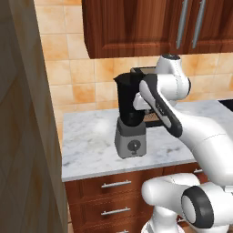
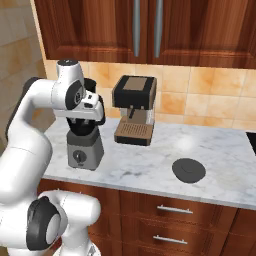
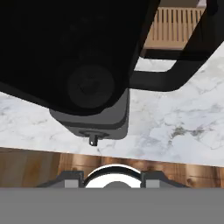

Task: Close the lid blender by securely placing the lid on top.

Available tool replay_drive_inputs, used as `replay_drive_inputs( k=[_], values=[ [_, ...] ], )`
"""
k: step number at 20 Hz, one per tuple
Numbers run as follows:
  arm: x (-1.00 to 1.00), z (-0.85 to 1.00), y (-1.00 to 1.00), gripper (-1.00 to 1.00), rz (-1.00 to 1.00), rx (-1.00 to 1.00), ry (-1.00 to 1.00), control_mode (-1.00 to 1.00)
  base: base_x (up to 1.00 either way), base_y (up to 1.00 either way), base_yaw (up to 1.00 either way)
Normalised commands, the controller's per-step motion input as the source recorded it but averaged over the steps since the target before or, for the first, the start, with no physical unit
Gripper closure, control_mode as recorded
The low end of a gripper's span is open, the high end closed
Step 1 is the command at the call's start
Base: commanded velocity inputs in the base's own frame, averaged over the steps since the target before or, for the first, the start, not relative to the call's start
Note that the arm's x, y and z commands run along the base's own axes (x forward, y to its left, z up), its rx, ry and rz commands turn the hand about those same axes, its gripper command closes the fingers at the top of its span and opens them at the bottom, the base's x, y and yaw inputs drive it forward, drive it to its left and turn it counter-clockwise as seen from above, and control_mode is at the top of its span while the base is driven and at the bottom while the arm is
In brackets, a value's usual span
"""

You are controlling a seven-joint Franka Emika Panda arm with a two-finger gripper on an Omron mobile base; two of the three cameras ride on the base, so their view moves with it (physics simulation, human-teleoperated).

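Gripper (image 2: 89, 121) hovers in front of blender (image 2: 85, 145) jar, jaw state unclear, nothing visibly held. Lid (image 2: 188, 170) lies well apart on counter (image 2: 150, 167). Risk: descent knocks jar, lid unfetched.

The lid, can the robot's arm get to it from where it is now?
Probably yes. The lid lies flat on the counter right of the coffee machine, with nothing on it. The gripper sits over at the blender, so the arm must swing across.
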Motion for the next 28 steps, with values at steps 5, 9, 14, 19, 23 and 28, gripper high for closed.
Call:
replay_drive_inputs(
  k=[5, 9, 14, 19, 23, 28],
  values=[
    [-0.53, -0.04, -0.36, -1.0, -0.09, 0.0, -0.09, -1.0, 0.0, 0.0, 0.0],
    [-0.95, -0.25, -0.98, -1.0, -0.27, 0.06, 0.0, -1.0, 0.0, 0.0, 0.0],
    [-0.55, -0.43, -0.87, -1.0, -0.24, 0.01, 0.0, -1.0, 0.0, 0.0, 0.0],
    [-0.02, -0.37, -0.89, -1.0, -0.16, 0.02, 0.05, -1.0, 0.0, 0.0, 0.0],
    [-0.01, -0.09, -1.0, -1.0, -0.12, 0.04, 0.03, -1.0, 0.0, 0.0, 0.0],
    [0.08, -0.03, -0.77, -1.0, -0.01, 0.04, 0.0, -1.0, 0.0, 0.0, 0.0]
  ],
)
